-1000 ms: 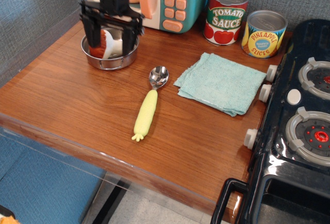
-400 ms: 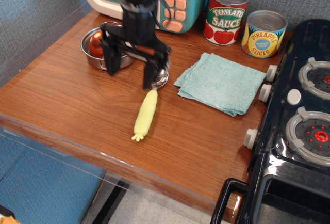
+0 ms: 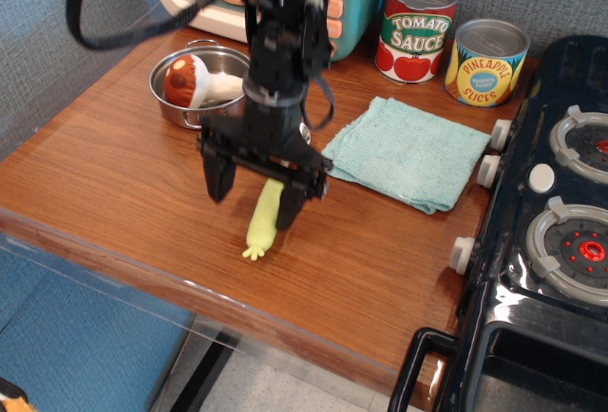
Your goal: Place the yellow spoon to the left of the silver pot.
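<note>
Two labelled tin cans read "Tomato Sauce" [image 3: 416, 28] and "Pineapple Slices" [image 3: 484, 63]; the shiny round steel pot [image 3: 190, 108] holds a toy mushroom [image 3: 195, 79]; the black gripper [image 3: 253, 196], jaws apart, straddles the pale-yellow-handled spoon [image 3: 263, 221] lying on the wooden desk [image 3: 114, 184].

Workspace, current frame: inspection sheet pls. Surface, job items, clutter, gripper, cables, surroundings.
Surface: wooden counter, no spills seen.
Job's things: yellow spoon lies flat near the front edge, its bowl hidden behind the gripper; silver pot at back left, holding a toy mushroom.
Clutter: teal cloth right of the spoon; tomato sauce can and pineapple slices can at the back.
Gripper: gripper open, fingers straddling the spoon handle, nothing held.
Cables: black cable loops off the arm at upper left.
Surroundings: toy microwave behind; toy stove at right; grey wall panels.
</note>
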Robot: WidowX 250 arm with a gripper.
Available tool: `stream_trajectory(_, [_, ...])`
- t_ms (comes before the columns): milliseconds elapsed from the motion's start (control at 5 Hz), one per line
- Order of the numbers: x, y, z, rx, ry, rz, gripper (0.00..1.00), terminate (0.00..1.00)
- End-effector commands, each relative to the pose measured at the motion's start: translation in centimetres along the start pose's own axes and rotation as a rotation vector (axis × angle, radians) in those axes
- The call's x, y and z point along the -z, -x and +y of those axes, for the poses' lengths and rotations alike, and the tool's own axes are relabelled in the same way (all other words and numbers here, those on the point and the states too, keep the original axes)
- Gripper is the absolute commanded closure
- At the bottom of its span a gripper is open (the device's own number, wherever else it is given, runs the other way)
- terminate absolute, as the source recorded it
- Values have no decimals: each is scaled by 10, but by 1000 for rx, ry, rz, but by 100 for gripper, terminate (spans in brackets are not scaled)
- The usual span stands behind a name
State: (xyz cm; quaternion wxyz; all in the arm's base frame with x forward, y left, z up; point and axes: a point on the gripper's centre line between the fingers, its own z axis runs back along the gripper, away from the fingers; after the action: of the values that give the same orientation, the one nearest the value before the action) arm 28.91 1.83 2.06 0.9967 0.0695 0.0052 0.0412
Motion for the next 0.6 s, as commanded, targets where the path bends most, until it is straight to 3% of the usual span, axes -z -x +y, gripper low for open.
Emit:
stream_trajectory(0, [-9, -2, -7, -93, 60, -112, 0, 0])
stream_trajectory(200, [-3, -8, 3, -106, 72, -124, 100, 0])
stream_trajectory(400, [-4, -15, 10, -87, 92, -135, 100, 0])
